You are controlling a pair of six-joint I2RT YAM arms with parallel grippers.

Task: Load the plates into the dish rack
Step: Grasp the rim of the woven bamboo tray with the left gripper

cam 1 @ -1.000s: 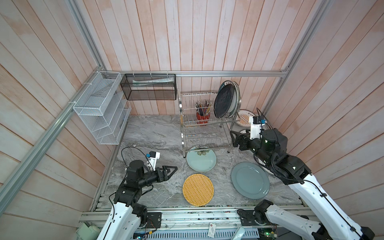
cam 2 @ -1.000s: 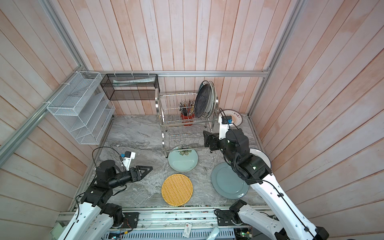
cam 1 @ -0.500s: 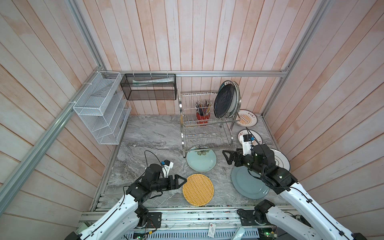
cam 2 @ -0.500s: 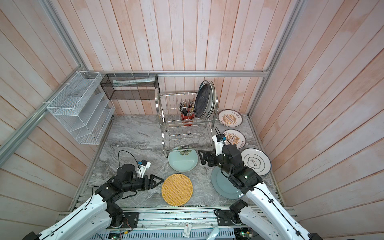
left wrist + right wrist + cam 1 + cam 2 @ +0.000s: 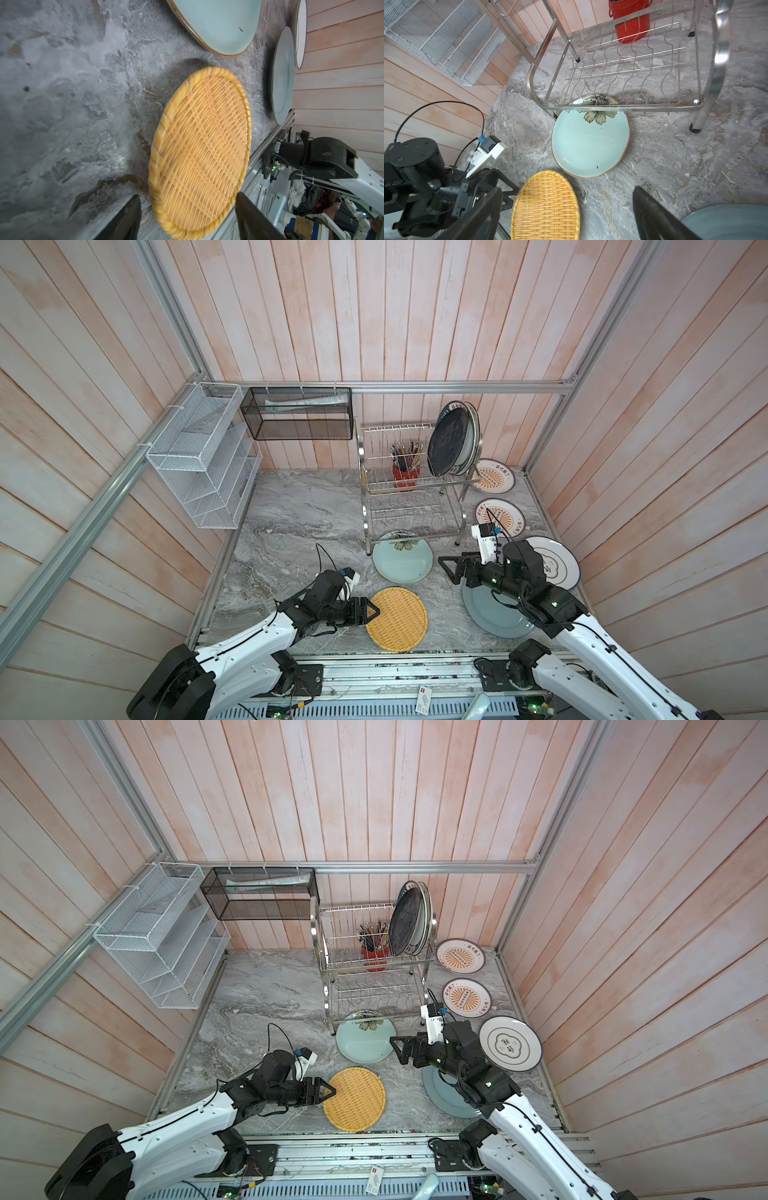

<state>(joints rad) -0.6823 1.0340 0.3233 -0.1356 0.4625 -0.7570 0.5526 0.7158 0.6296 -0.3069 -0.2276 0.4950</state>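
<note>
The left gripper (image 5: 374,609) is open, its jaws straddling the rim of the yellow woven plate (image 5: 399,620) on the table. The right gripper (image 5: 448,570) hovers wide open and empty. Its arm hides part of the grey-blue plate (image 5: 494,616), and the dish rack (image 5: 409,506) covers the mint plate's (image 5: 401,566) far edge.

Robot's left arm (image 5: 249,641) and right arm (image 5: 611,657): glossy white shells, black joints, thin looping black cables. Its left gripper (image 5: 374,610) and right gripper (image 5: 450,570) are black with triangular fingers (image 5: 654,218).
</note>
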